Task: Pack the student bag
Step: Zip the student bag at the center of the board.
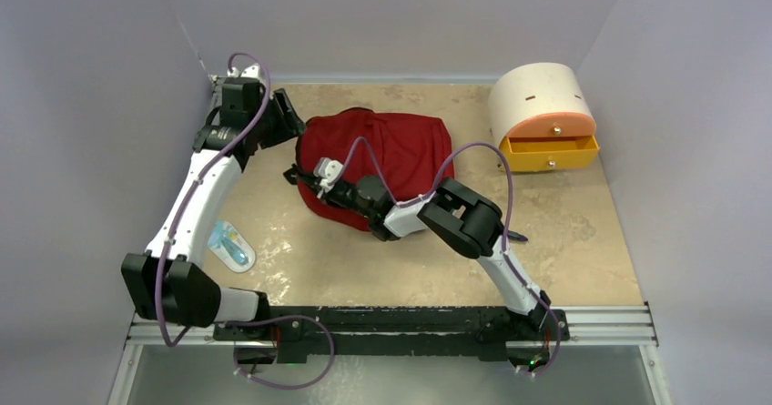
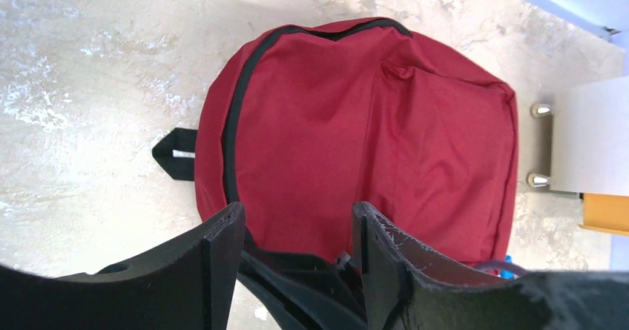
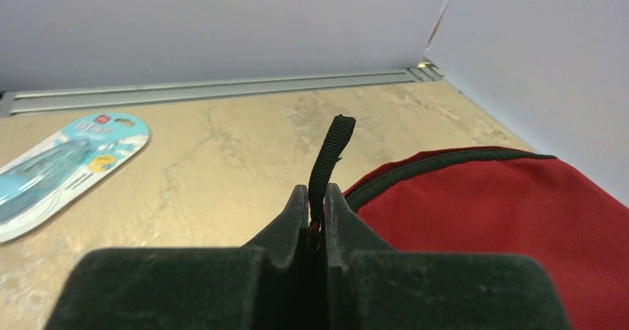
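Fingers of your right gripper point(image 3: 317, 190) are pinched tight on the black pull tab point(image 3: 330, 152) beside the zipper, presumably to draw the student bag point(image 1: 391, 155) open. It lies flat mid-table and appears zipped. Your left gripper point(image 2: 297, 208) hangs spread above the bag's edge, holding nothing, probably positioned to steady the fabric.

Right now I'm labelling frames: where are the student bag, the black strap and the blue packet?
student bag point(image 2: 371, 144), left wrist view, red front panel.
black strap point(image 3: 331, 152), right wrist view, its free upper part.
blue packet point(image 1: 231, 247), top view, its centre.
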Tool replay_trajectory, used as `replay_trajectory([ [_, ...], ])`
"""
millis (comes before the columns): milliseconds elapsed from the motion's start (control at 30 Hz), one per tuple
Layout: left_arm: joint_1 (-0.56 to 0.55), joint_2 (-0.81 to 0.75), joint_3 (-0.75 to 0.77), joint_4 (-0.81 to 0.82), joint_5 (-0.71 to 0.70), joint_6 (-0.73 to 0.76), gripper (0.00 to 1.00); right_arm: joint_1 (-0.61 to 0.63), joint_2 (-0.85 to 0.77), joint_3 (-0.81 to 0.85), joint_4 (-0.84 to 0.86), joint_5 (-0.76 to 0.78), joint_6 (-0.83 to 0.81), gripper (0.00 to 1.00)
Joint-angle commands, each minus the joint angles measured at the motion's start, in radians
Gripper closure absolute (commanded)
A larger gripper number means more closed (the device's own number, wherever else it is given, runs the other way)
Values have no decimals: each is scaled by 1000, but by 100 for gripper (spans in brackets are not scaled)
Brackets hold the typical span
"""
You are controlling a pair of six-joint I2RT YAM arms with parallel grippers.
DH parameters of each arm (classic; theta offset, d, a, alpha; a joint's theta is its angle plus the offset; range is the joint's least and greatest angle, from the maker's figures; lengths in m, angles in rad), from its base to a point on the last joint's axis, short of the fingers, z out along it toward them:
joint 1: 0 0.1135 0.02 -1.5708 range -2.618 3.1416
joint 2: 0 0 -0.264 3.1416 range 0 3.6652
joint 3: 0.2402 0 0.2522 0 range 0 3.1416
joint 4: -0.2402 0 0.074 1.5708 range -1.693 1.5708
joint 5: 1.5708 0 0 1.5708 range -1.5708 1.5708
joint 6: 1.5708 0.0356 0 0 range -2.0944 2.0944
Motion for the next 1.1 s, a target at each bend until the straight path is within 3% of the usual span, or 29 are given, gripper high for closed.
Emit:
replay_trajectory([
  [0,19,85,23,14,43,38,46,3,-81,-56,122,-124,18,100],
  [200,19,149,-67,63,124,58,45,3,-102,-130,192,-180,30,100],
  [467,19,142,-133,47,1,63,45,3,-112,-140,193,-187,32,100],
  [733,19,174,-164,54,3,56,47,3,-113,-139,192,-186,35,100],
  [833,19,190,-176,66,9,47,54,3,-120,-141,190,-190,37,100],
  [1067,19,206,-171,86,9,48,98,3,-147,-166,189,-213,29,100],
])
